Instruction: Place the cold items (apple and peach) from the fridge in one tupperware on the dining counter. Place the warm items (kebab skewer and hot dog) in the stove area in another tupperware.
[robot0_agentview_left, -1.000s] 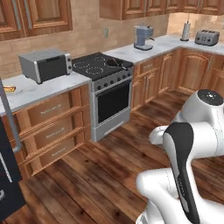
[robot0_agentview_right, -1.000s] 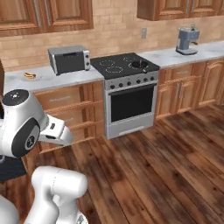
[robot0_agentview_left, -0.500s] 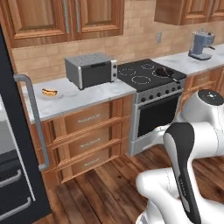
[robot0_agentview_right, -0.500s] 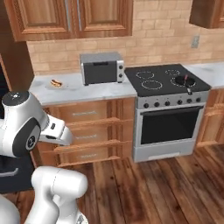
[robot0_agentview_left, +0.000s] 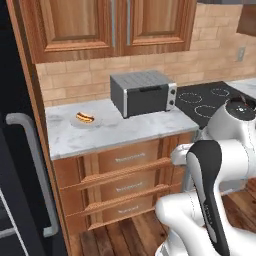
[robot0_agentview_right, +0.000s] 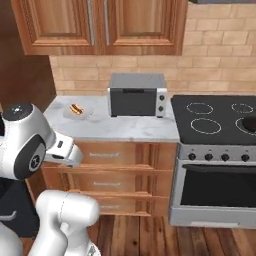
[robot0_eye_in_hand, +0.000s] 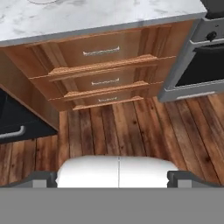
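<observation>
At the far left of the left base view stands the fridge (robot0_agentview_left: 20, 165), its black front carrying a slim grey vertical handle (robot0_agentview_left: 35, 170); a dark corner of it also shows at the left of the hand view. Just right of it runs a pale marbled countertop (robot0_agentview_left: 125, 131) over a wooden cabinet with three drawers (robot0_agentview_left: 127, 175). On that countertop, near its left end, the hot dog (robot0_agentview_left: 85, 118) lies on a small pale plate (robot0_agentview_left: 86, 121); in the right base view the same hot dog (robot0_agentview_right: 76, 108) sits left of the toaster oven and apart from it. The silver-and-black toaster oven (robot0_agentview_left: 143, 92) stands further right on the countertop, against the brick wall and below wooden wall cabinets (robot0_agentview_left: 105, 25). Right again is the stove (robot0_agentview_right: 220, 160), its black burner top level with the countertop and its black oven window facing the wooden floor (robot0_eye_in_hand: 131, 127). The gripper (robot0_eye_in_hand: 112, 177) looks down at that floor in front of the drawers, its two dark fingertips (robot0_eye_in_hand: 41, 178) set wide apart with nothing between them.
</observation>
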